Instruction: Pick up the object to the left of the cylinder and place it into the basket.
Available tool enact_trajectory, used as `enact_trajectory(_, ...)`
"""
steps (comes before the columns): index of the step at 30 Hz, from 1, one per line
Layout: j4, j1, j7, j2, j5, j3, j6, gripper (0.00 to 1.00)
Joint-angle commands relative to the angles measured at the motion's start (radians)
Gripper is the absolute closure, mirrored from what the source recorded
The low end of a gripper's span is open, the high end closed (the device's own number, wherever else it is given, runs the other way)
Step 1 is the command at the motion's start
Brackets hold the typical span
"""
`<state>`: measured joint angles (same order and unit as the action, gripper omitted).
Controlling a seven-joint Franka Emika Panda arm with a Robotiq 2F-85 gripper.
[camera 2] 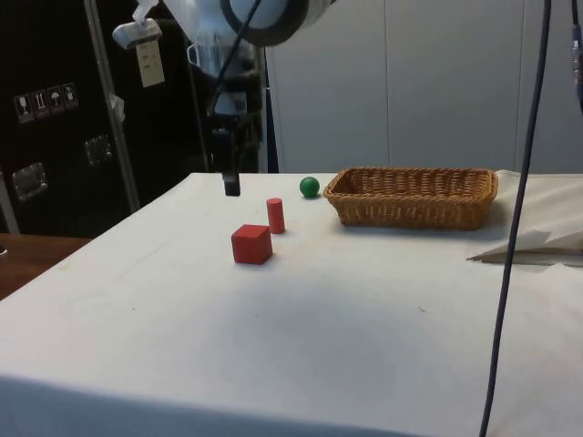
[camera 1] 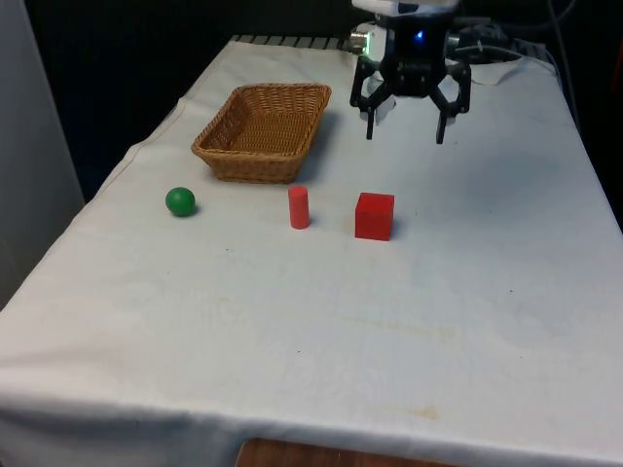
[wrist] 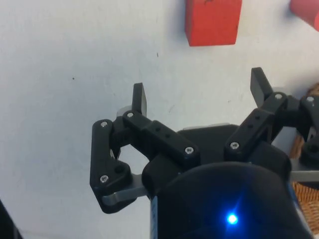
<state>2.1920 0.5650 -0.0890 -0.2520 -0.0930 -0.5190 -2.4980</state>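
A green ball point(camera 1: 180, 201) lies on the white cloth at the front view's left of an upright red cylinder point(camera 1: 299, 207). A red cube point(camera 1: 375, 216) sits at the cylinder's other side. Behind the ball and cylinder stands an empty wicker basket point(camera 1: 264, 131). My gripper point(camera 1: 405, 131) hangs open above the cloth, behind the cube and beside the basket, holding nothing. The side view has the ball point(camera 2: 310, 187), cylinder point(camera 2: 275, 216), cube point(camera 2: 251, 244) and basket point(camera 2: 414, 198), with a fingertip point(camera 2: 231, 186) above the cloth. In the wrist view the cube point(wrist: 213, 21) lies beyond the spread fingers point(wrist: 139, 98).
The cloth falls off the table's near edge point(camera 1: 292, 428) in the front view. A black cable point(camera 2: 515, 218) hangs down in the side view, near a crumpled fold of cloth point(camera 2: 537, 241) beside the basket.
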Motion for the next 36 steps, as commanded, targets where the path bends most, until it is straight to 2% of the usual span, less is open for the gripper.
enact_trajectory(1, 0.007, -0.003, -0.007, -0.01, -0.013, 0.007, -0.031, 0.0)
enact_trajectory(2, 0.007, -0.003, -0.007, -0.016, -0.014, 0.008, -0.039, 0.0)
enact_trajectory(3, 0.002, 0.0, 0.0, -0.011, -0.001, 0.002, -0.017, 0.0)
enact_trajectory(5, 0.01, -0.004, -0.007, -0.035, -0.017, 0.009, -0.068, 0.0)
enact_trajectory(10, 0.011, -0.008, -0.008, -0.066, -0.022, 0.013, -0.106, 0.0)
enact_trajectory(11, 0.009, -0.001, 0.003, -0.064, -0.005, 0.003, -0.093, 0.0)
enact_trajectory(12, 0.011, -0.008, -0.008, -0.072, -0.024, 0.013, -0.111, 0.0)
enact_trajectory(14, 0.007, -0.014, -0.013, -0.091, -0.031, 0.015, -0.123, 0.0)
enact_trajectory(20, -0.004, -0.026, -0.037, -0.128, -0.075, 0.021, -0.135, 0.0)
enact_trajectory(21, -0.006, -0.012, -0.021, -0.131, -0.054, 0.003, -0.127, 0.0)
enact_trajectory(22, -0.006, -0.027, -0.043, -0.133, -0.084, 0.021, -0.136, 0.0)
enact_trajectory(30, -0.024, -0.031, -0.088, -0.18, -0.155, 0.016, -0.144, 0.0)
enact_trajectory(31, -0.024, -0.02, -0.076, -0.182, -0.142, 0.003, -0.135, 0.0)
enact_trajectory(32, -0.027, -0.032, -0.09, -0.185, -0.158, 0.014, -0.144, 0.0)
enact_trajectory(36, -0.036, -0.035, -0.087, -0.202, -0.16, 0.01, -0.145, 0.0)
